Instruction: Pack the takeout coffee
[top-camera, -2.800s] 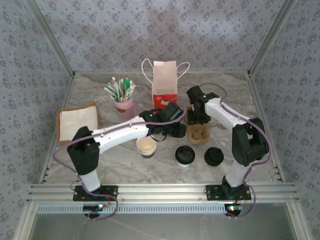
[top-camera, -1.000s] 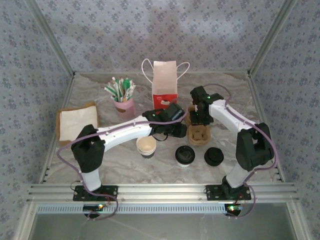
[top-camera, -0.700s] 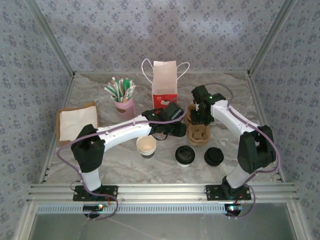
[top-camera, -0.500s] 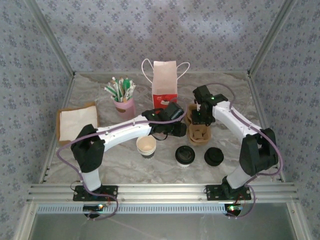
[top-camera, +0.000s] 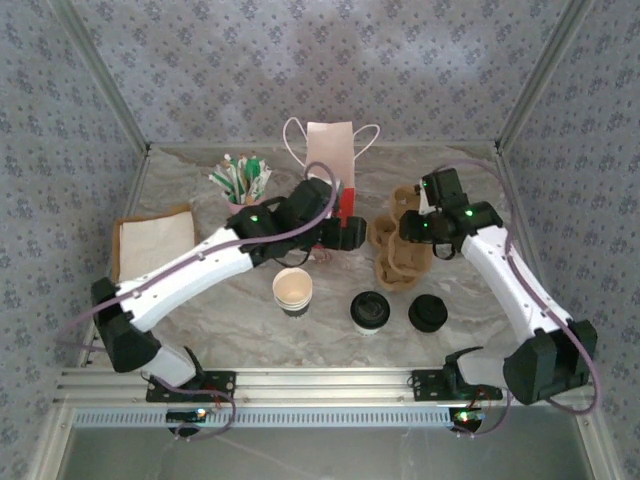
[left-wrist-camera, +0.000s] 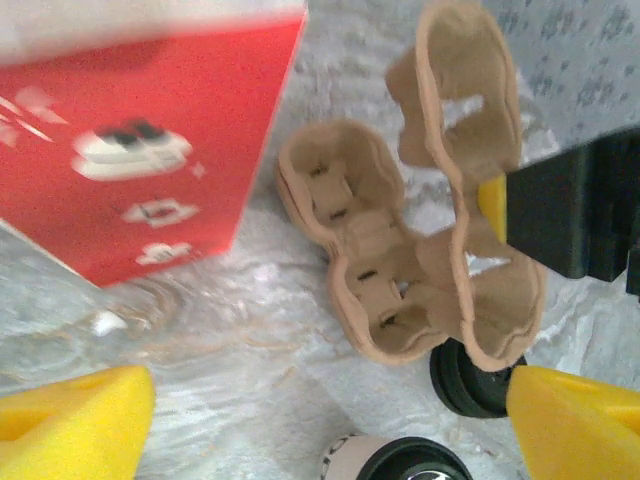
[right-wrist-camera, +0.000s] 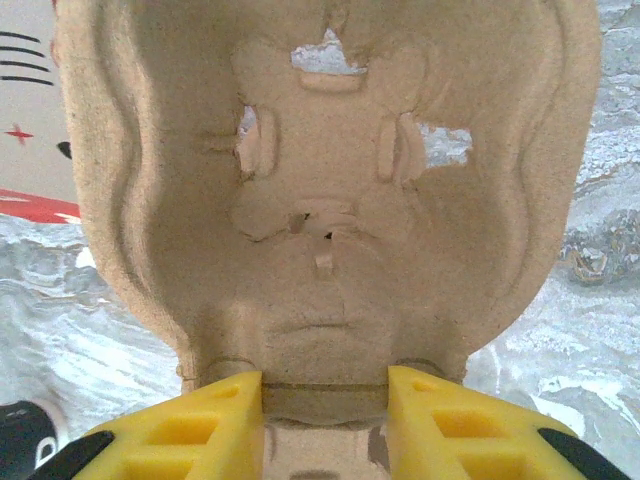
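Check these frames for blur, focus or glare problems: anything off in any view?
Left wrist view: the red bag is smeared, probably motion blur, while the pulp cup carriers beside it look fairly crisp. Right wrist view: the held carrier is sharp, fibre texture visible, evenly lit. Top external view: soft even light, no glare on the table, coarse detail.

The cup carrier (right-wrist-camera: 320, 200) is seen to be moulded paper pulp, matt, rough and fibrous. The fingers (right-wrist-camera: 200, 430) of the right gripper (right-wrist-camera: 325, 390) are made of matt yellow plastic. The bag (left-wrist-camera: 150, 130) is made of smooth printed paper with a faint sheen. The counter (left-wrist-camera: 200, 330) is finished with a glossy marble pattern. The takeout coffee (top-camera: 369, 312) is topped in shiny black plastic over white paper
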